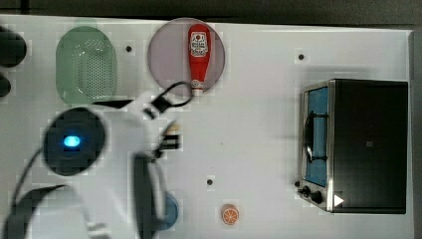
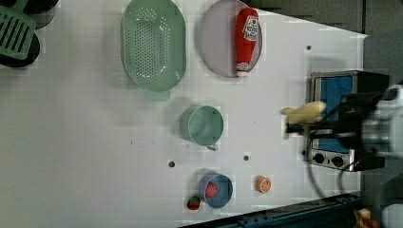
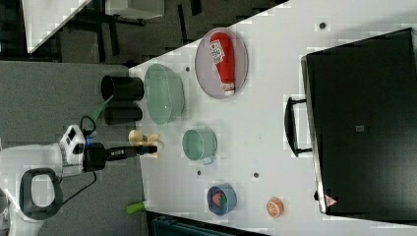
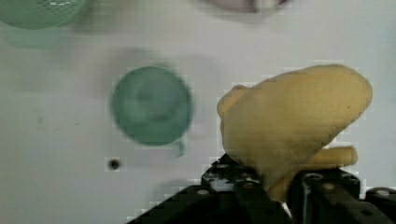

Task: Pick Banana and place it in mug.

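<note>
- The hand [image 4: 275, 186] clamps the banana [image 4: 292, 126] by its lower end, carried clear above the desk [image 2: 85, 142], so it can be lowered into the mug [image 4: 152, 105].
- In the left view, the mug lies at nine o'clock from the banana, well apart.
- Colander [image 2: 153, 43], ketchup bottle [image 2: 247, 40], blue bowl [image 2: 216, 190] and orange slice [image 2: 263, 184] ring the mug; none seems to block the path.

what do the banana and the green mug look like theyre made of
Banana: probably soft foam or rubbery plastic. Its pale yellow surface is matte and slightly mottled, with rounded flap edges and no shine, and the gripper is shut on it. Mug: likely molded plastic, one even green colour, thin rim, smooth with a faint sheen. Neither can be settled by looks alone.
</note>
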